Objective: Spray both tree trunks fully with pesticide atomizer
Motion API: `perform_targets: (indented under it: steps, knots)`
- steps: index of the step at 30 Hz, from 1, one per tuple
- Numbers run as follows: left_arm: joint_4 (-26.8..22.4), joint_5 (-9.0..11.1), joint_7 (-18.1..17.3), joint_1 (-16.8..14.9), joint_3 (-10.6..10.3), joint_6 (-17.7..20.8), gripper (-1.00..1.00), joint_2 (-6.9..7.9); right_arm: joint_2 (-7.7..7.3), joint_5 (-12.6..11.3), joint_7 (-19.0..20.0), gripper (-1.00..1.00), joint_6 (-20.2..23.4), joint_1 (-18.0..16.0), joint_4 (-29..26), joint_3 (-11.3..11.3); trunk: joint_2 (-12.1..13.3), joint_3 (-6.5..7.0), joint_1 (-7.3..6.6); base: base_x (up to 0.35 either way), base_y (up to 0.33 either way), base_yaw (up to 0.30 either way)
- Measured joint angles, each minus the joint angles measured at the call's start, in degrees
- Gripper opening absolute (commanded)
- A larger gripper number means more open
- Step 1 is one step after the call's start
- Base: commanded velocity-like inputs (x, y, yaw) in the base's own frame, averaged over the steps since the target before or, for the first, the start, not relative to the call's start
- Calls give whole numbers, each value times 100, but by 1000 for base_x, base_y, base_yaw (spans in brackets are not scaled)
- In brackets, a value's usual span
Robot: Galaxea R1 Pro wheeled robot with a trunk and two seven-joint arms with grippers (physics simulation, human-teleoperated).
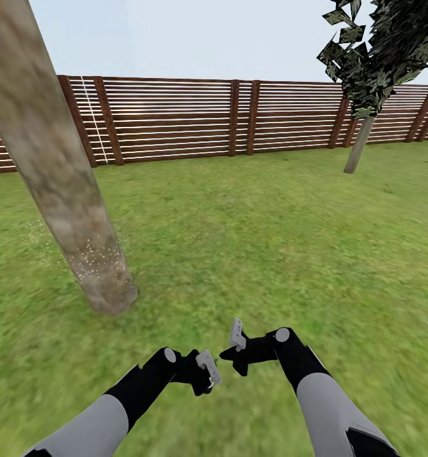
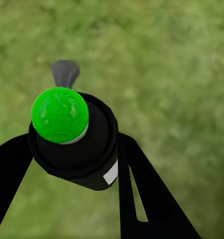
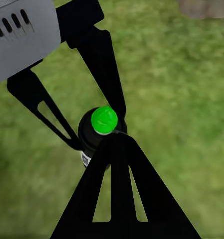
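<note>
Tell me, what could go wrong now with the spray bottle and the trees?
1. The white pesticide speckles sit only low on the near tree trunk. The bark higher up looks bare, so it might get missed.
2. The right gripper is very close to the pesticide atomizer held in the left gripper. A bump might knock it loose.
3. The far tree stands by the fence, probably too far away to spray from here.

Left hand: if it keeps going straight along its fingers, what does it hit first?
Likely the grass. The left hand is closed on the atomizer, whose top shows green, and the left wrist view has lawn beyond it. Depth is unclear; the speckled tree trunk stands off to its left.
</note>
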Motion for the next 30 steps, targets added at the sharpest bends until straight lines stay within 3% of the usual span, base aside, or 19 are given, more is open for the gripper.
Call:
perform_targets:
  steps: [13, 30]
  knots:
    - [0, 14, -38, 0, -2, -20, -100, -88, 0, 0, 0, -100, 0, 0, 0, 0, 0, 0, 0, 0, 0, 0]
    - [-70, 29, -55, 0, 15, -27, -100, -92, 0, 7, 0, -100, 0, 0, 17, -9, 0, 0, 0, 0, 0, 0]
